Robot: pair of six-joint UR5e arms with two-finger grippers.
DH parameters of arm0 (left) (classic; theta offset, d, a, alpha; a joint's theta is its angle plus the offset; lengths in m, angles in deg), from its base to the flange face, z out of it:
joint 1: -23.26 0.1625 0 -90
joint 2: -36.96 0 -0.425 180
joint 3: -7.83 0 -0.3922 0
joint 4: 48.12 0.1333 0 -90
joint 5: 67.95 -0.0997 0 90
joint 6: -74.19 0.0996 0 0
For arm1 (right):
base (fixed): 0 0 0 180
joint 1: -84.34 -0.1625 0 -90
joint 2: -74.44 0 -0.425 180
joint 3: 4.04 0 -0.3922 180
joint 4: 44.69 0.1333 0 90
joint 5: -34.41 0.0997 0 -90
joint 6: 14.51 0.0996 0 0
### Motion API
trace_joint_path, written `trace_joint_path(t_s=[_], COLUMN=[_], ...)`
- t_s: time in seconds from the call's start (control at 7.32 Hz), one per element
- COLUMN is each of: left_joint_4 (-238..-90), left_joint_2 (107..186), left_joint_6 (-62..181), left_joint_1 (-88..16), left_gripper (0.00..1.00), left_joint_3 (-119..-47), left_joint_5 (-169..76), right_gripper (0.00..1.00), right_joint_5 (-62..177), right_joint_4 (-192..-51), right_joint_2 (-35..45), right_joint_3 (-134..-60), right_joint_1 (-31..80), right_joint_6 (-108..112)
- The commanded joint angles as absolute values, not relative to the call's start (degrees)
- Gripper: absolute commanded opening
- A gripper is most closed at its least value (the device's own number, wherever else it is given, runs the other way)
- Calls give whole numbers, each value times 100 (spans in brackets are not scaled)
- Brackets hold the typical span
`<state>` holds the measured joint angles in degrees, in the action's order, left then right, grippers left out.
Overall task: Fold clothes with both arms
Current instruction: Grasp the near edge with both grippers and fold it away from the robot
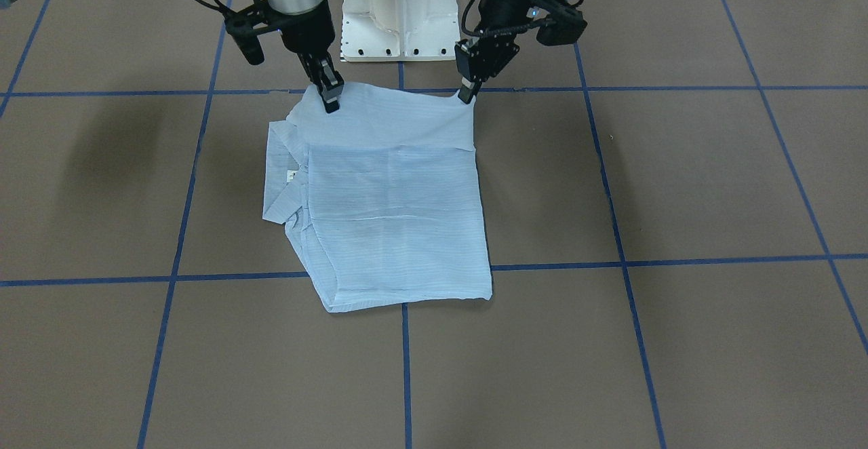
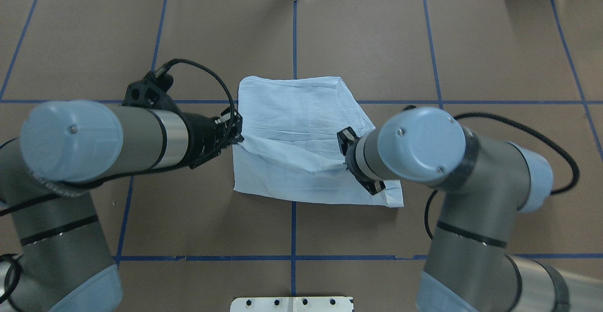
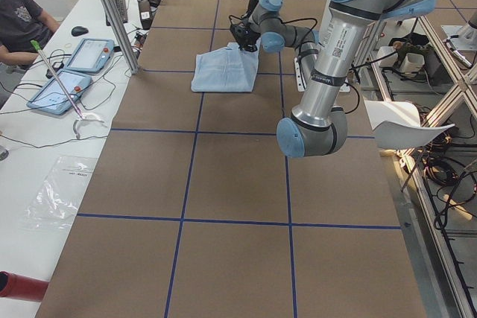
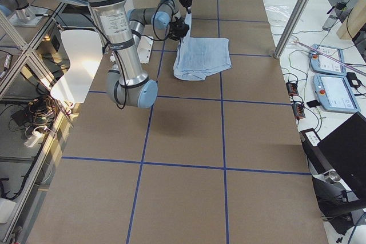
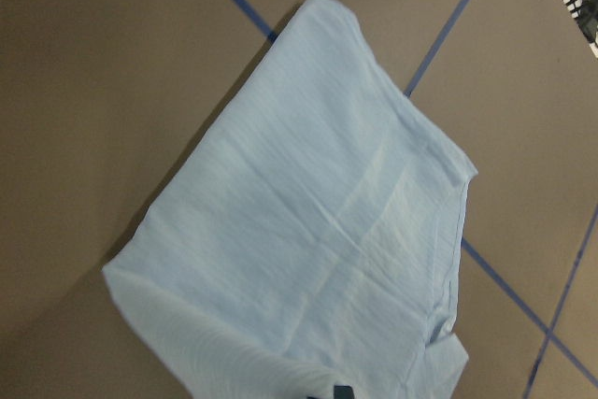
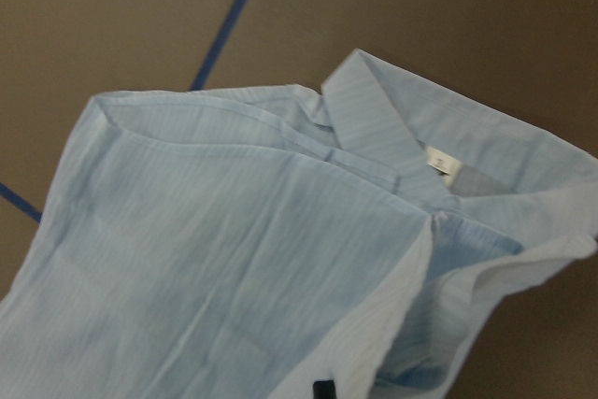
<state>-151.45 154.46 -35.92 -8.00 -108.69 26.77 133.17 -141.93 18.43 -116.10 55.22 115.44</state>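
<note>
The light-blue striped shirt (image 1: 393,191) lies folded into a rough rectangle at the table's middle, its collar and white neck label (image 1: 293,176) on the robot's right side. The edge nearest the robot is lifted off the table at both corners. My left gripper (image 1: 466,93) is shut on one lifted corner; it also shows in the overhead view (image 2: 234,135). My right gripper (image 1: 330,98) is shut on the other corner, next to the collar; overhead its wrist (image 2: 362,161) hides the fingertips. The right wrist view shows the collar and label (image 6: 439,162). The left wrist view shows the plain folded cloth (image 5: 308,231).
The white pedestal base (image 1: 399,15) stands just behind the shirt's lifted edge. Blue tape lines (image 1: 407,361) mark a grid on the brown table (image 1: 678,178). A side desk with tablets (image 3: 71,72) and a seated person (image 3: 22,20) is beyond the far edge.
</note>
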Motion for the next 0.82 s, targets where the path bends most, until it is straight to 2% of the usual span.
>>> trace_joint_path(t_s=[0.0, 0.27, 0.41, 0.55, 0.68], left_joint_4=[-16259, -16911, -17349, -17432, -17468], left_joint_2=[15709, 16061, 16123, 16211, 16221], left_joint_6=[-3130, -2928, -2909, -2552, -2287], left_joint_1=[-1207, -1357, -1427, -1549, -1742], left_gripper=[0, 0, 0, 48, 58], left_joint_3=[-9375, -8197, -7738, -7455, -7426], left_joint_5=[2714, 2706, 2688, 2679, 2688], right_gripper=[0, 0, 16, 75, 100], right_joint_5=[14019, 14346, 14444, 14471, 14663], right_joint_4=[-13281, -12627, -12173, -11637, -11615], right_joint_2=[2904, 3494, 3593, 3664, 3804], right_joint_3=[-9371, -7890, -7353, -6990, -6856], right_joint_1=[4711, 4429, 4383, 4296, 4034], right_joint_6=[10725, 9743, 9547, 9536, 9388])
